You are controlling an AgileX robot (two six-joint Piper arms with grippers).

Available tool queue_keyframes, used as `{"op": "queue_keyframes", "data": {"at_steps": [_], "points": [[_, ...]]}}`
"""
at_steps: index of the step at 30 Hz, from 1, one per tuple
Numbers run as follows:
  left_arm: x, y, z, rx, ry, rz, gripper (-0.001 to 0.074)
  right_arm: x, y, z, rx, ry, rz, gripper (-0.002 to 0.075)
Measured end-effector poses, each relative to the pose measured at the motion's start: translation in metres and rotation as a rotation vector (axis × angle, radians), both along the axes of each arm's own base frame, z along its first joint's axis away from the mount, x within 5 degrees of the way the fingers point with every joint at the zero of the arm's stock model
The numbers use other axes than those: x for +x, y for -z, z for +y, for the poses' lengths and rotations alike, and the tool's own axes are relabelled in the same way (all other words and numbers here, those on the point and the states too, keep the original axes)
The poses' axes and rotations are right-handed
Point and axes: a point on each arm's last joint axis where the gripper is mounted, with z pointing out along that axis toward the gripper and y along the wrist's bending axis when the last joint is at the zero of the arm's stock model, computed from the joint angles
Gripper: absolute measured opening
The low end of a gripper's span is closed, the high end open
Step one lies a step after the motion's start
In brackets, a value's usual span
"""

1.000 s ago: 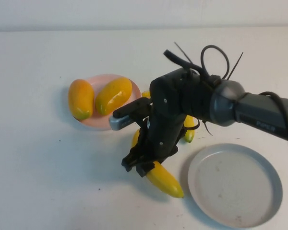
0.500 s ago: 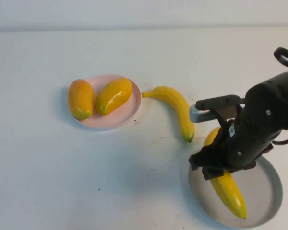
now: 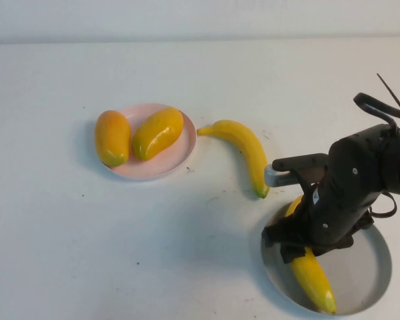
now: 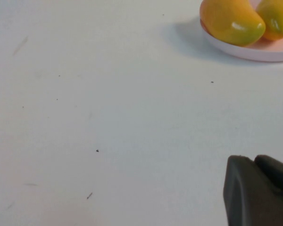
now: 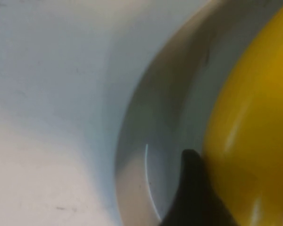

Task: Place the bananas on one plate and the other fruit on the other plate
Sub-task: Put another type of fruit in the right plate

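My right gripper (image 3: pixel 303 249) is opening around a banana (image 3: pixel 315 278) low inside the grey-blue plate (image 3: pixel 380 265) at the front right. In the right wrist view a dark finger (image 5: pixel 192 190) is beside the banana (image 5: pixel 247 127) over the plate's rim (image 5: pixel 141 117). A second banana (image 3: pixel 245 151) lies on the table between the plates. Two mangoes (image 3: pixel 112 137) (image 3: pixel 158 132) lie on the pink plate (image 3: pixel 181 155). My left gripper (image 4: pixel 260 194) is shut and empty, low over bare table near the pink plate (image 4: pixel 254 51); it is out of the high view.
The white table (image 3: pixel 87 247) stretches open to the left and front of the pink plate. The right arm's body (image 3: pixel 360 180) and its cables hang over the grey-blue plate's far side.
My right gripper carried the banana from the table's middle rightward to the grey-blue plate and lowered it into the plate. The other banana and the mangoes have not moved.
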Motion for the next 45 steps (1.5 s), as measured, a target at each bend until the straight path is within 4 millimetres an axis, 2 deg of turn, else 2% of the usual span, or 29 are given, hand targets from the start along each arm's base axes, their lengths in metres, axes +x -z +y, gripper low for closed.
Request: {"op": "queue_keyframes", "data": {"at_steps": [4,8,14,17,22,27,30,36,40,45], "points": [[0.000,0.000,0.000,0.000,0.000,0.000,0.0002,0.003,-0.009,0.003,0.002,0.000,0.012,0.0412],[0.000,0.000,0.000,0.002,0.001,0.000,0.0002,0.013,-0.032,0.010,0.023,-0.005,-0.016,0.0423],[0.000,0.000,0.000,0.002,0.001,0.000,0.0002,0.042,-0.072,0.025,0.077,-0.071,-0.212,0.0424],[0.000,0.000,0.000,0.002,0.001,0.000,0.0002,0.061,-0.079,0.036,0.086,-0.084,-0.263,0.0424],[0.000,0.000,0.000,0.002,0.001,0.000,0.0002,0.097,-0.065,0.051,0.044,-0.097,-0.277,0.0426],[0.000,0.000,0.000,0.004,0.001,0.000,0.0002,0.141,-0.048,0.049,-0.006,-0.059,-0.261,0.0426],[0.000,0.000,0.000,0.006,0.002,0.000,0.0002,0.158,-0.030,0.049,-0.046,-0.049,-0.215,0.0426],[0.000,0.000,0.000,0.006,0.002,0.000,0.0002,0.171,-0.008,0.055,-0.077,-0.091,-0.173,0.0426],[0.000,0.000,0.000,0.008,0.002,0.000,0.0002,0.174,-0.003,0.057,-0.082,-0.112,-0.174,0.0414],[0.000,0.000,0.000,0.008,0.002,0.000,0.0002,0.174,-0.002,0.057,-0.079,-0.116,-0.178,0.0315]]}}
